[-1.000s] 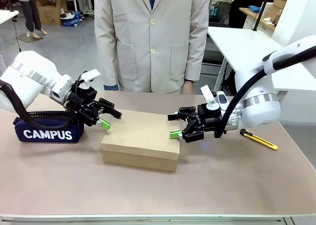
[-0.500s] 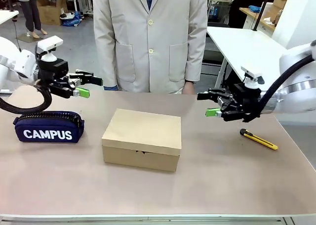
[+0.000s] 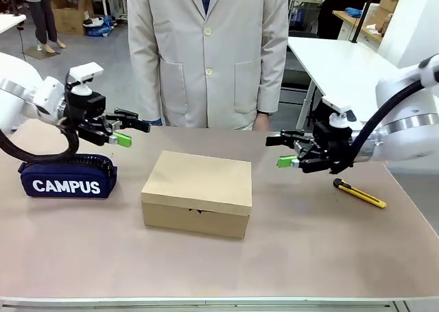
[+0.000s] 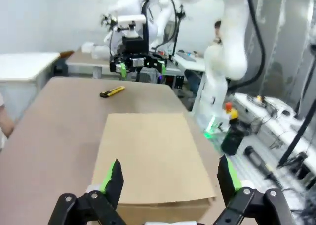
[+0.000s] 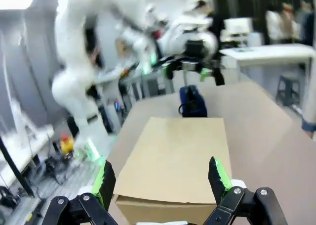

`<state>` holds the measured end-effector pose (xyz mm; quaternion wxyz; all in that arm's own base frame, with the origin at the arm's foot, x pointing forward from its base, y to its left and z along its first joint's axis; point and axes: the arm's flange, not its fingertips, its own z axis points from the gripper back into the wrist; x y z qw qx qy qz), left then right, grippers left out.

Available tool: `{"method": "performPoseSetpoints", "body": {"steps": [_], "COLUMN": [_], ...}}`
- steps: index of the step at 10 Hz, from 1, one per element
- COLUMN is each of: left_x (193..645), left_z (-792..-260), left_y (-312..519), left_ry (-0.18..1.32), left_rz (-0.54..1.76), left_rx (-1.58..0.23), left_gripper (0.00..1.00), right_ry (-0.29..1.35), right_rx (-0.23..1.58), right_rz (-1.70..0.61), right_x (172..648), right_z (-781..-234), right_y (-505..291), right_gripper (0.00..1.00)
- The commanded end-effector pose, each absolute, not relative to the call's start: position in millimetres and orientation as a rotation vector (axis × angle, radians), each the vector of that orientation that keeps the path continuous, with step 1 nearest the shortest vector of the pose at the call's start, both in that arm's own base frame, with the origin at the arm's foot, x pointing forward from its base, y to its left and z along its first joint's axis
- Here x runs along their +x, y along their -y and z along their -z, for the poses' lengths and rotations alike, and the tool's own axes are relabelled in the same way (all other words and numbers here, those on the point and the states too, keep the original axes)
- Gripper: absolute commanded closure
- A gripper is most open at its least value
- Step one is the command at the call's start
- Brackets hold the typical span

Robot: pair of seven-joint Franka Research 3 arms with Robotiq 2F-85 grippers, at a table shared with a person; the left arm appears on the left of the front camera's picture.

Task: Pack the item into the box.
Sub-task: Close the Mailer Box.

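The box [image 3: 197, 193] sat shut at mid-table, so the packing looked done, though no stapler was to be seen (presumably inside). The left gripper [image 3: 125, 127] and right gripper [image 3: 282, 150] hung on either side of it, jaws spread wide and empty.

**A robotics lab with several work tables**

This looks like a research lab or test hall rather than a home or shop. Two white robot arms [image 3: 405, 113] stand at a plain brown-topped table [image 3: 309, 250] on a grey concrete floor. White work tables [image 3: 343, 65] stand farther back, and cardboard cartons [image 3: 68, 14] sit on the floor behind. The left wrist view shows cables and black gear [image 4: 261, 160] lying on a white bench and metal frame beside the arm's base, though it is too blurred to name. A person in a pale coat [image 3: 209, 51] stands at the far side.
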<state>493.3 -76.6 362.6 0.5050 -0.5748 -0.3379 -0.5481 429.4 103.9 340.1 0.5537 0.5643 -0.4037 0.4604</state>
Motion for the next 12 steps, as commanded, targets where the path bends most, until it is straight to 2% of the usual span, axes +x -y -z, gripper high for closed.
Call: {"method": "performPoseSetpoints", "body": {"steps": [1, 3, 4, 5, 7, 8, 9, 10, 12], "left_x": [479, 469, 463, 454, 435, 432, 443, 436, 436], "left_z": [-419, -433, -433, -430, -420, -419, -414, -414, -414], "left_y": [25, -24, -47, -71, -113, -123, -113, -124, -124], "left_ry": [0.68, 0.569, 0.546, 0.573, 0.562, 0.618, 0.653, 0.587, 0.587], "left_rz": [1.055, 0.872, 0.795, 0.706, 0.578, 0.543, 0.623, 0.578, 0.578], "left_rx": [-1.409, -1.434, -1.477, -1.479, -1.47, -1.493, -1.53, -1.452, -1.452], "left_gripper": [0.0, 0.0, 0.0, 0.0, 0.0, 0.0, 0.0, 0.0, 0.0], "right_ry": [0.812, 0.612, 0.535, 0.482, 0.444, 0.467, 0.561, 0.475, 0.475], "right_rx": [1.369, 1.269, 1.296, 1.213, 1.161, 1.202, 1.181, 1.155, 1.155], "right_rz": [-0.643, -0.51, -0.492, -0.423, -0.306, -0.301, -0.323, -0.303, -0.303], "right_x": [411, 393, 383, 375, 370, 378, 409, 368, 368], "right_z": [-395, -425, -438, -442, -434, -424, -401, -428, -428], "right_y": [-59, -14, 9, 36, 70, 76, 66, 75, 75], "right_gripper": [0.0, 0.0, 0.0, 0.0, 0.0, 0.0, 0.0, 0.0, 0.0]}}
